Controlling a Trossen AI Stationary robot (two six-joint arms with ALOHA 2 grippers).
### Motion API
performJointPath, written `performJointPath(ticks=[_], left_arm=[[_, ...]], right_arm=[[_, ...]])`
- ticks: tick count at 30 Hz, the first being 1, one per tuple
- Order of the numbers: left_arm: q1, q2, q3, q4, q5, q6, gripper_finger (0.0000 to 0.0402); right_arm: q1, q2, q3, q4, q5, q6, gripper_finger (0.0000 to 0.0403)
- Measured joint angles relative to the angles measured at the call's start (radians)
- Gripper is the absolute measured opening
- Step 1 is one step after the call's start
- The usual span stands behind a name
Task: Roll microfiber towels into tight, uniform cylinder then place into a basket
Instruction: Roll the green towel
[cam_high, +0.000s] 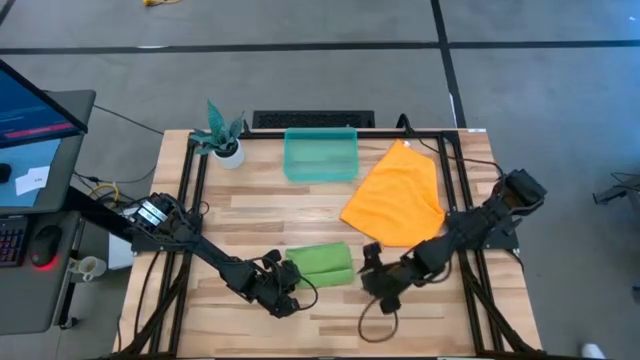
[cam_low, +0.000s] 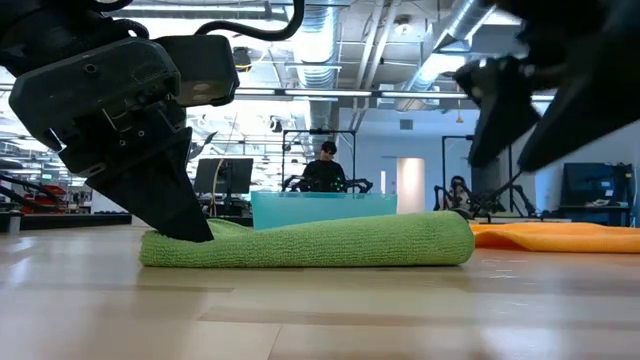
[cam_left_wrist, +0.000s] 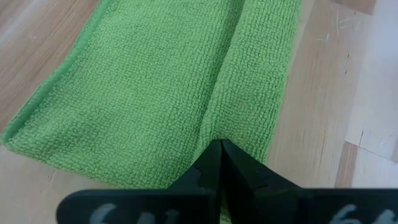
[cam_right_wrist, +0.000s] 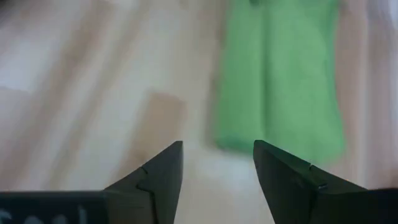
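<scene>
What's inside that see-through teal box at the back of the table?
From above, the basket looks empty; only its pale bottom shows. The green towel lies folded in front of it, and the orange towel lies spread beside it. In the low view the green towel hides its lower part.

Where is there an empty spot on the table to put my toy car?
Bare wood lies between the plant pot and the green towel, left of the basket. It is crowded near the green towel, where the left pincer and right pincer sit, and the orange towel fills the right.
</scene>
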Motion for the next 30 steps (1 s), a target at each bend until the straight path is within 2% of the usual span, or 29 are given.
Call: performJointPath(ticks=[4, 10, 18, 30], left_arm=[[0.001, 0.0, 0.0, 0.0, -0.001, 0.0, 0.0], [0.001, 0.0, 0.0, 0.001, -0.001, 0.0, 0.0], [0.001, 0.001, 0.0, 0.005, 0.0, -0.007, 0.0], [0.0, 0.002, 0.0, 0.006, -0.019, 0.005, 0.0001]], right_arm=[[0.024, 0.057, 0.001, 0.131, 0.0, -0.091, 0.0219], [-0.021, 0.157, 0.002, 0.227, 0.001, -0.162, 0.0219], [-0.098, 0.245, 0.002, 0.234, -0.004, -0.113, 0.0219], [-0.112, 0.246, 0.003, 0.217, -0.031, -0.048, 0.0218]])
